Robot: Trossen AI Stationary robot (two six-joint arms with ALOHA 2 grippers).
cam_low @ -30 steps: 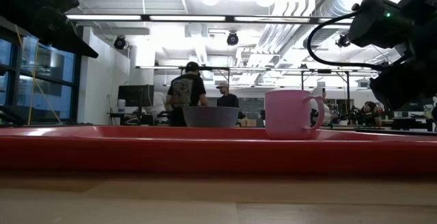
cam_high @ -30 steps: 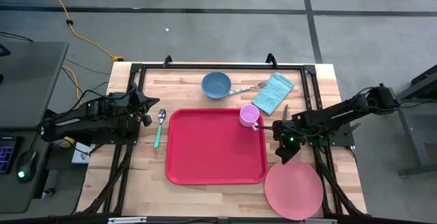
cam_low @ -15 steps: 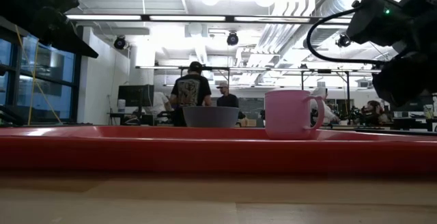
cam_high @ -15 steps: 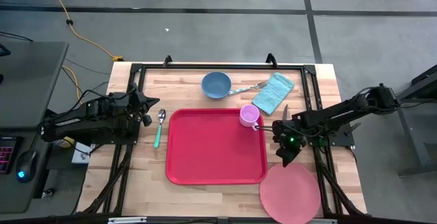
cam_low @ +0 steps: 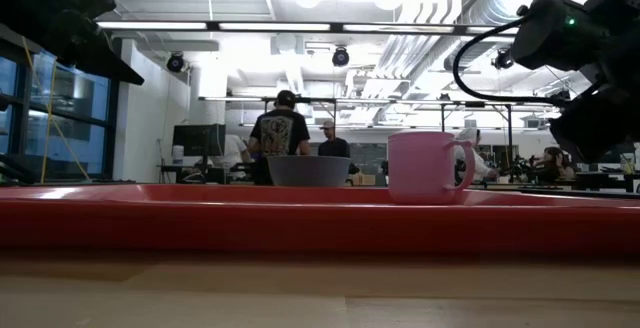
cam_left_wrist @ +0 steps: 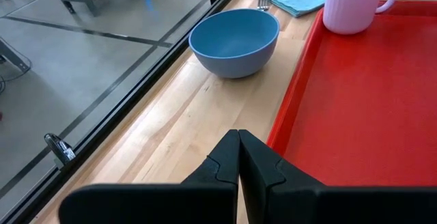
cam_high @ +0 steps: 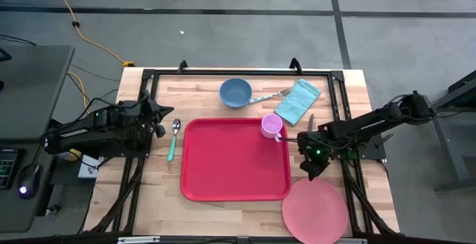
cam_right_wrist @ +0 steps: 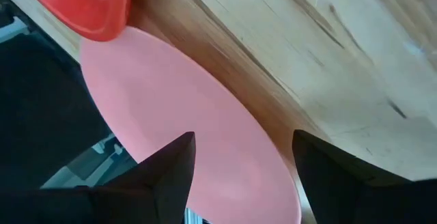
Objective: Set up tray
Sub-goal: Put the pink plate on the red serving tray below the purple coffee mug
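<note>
**A:** High view first: how much of the setup is judged done?

**B:** Little. The tray [cam_high: 235, 160] is laid at the middle of the surface [cam_high: 204, 207], and only the pink mug [cam_high: 271, 125] is seen on it, at its far right corner. The blue bowl [cam_high: 235, 91], the fork [cam_high: 269, 95] and the teal napkin [cam_high: 297, 100] are left beyond the tray; the spoon [cam_high: 174, 137] is left beside its left rim.

**A:** And the plate?

**B:** The pink plate [cam_high: 315, 210] is found off the tray's near right corner, partly overhanging the surface edge. The right end effector [cam_high: 312, 167] is held just above it, fingers apart, nothing gripped. The left end effector [cam_left_wrist: 238, 157] is parked at the left edge, fingers pressed together.

**A:** What is noted of the surface and room?

**B:** Pale wood planks within a black frame are seen. Grey floor and a yellow cable [cam_high: 78, 27] are shown beyond; people [cam_low: 279, 133] are seen standing far back.
</note>
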